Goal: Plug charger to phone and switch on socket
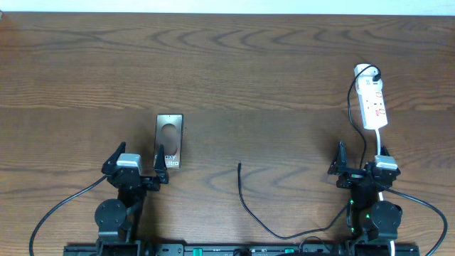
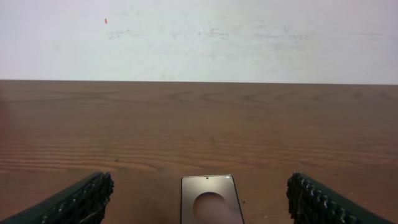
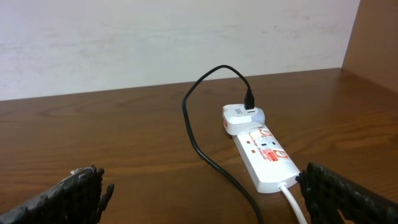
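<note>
The bronze-brown phone [image 1: 169, 141] lies flat on the table at left center, and its top end shows in the left wrist view [image 2: 210, 198]. My left gripper [image 1: 137, 168] is open and empty just behind and left of the phone's near end; in its wrist view [image 2: 199, 184] the phone lies between the spread fingers. The white socket [image 1: 372, 101] lies at the far right, with a white plug [image 3: 239, 118] at its far end. The charger, a thin black cable [image 1: 245, 203], runs from that plug to a free tip near table center. My right gripper [image 1: 362, 168] is open and empty, just short of the socket [image 3: 264, 155].
The wooden table [image 1: 249, 78] reaches back to a white wall [image 2: 199, 37]. The socket's white power cord [image 3: 293, 204] runs back toward my right arm. The black cable [image 3: 198, 134] loops up above the table left of the socket. A wooden side panel [image 3: 376, 37] stands at right.
</note>
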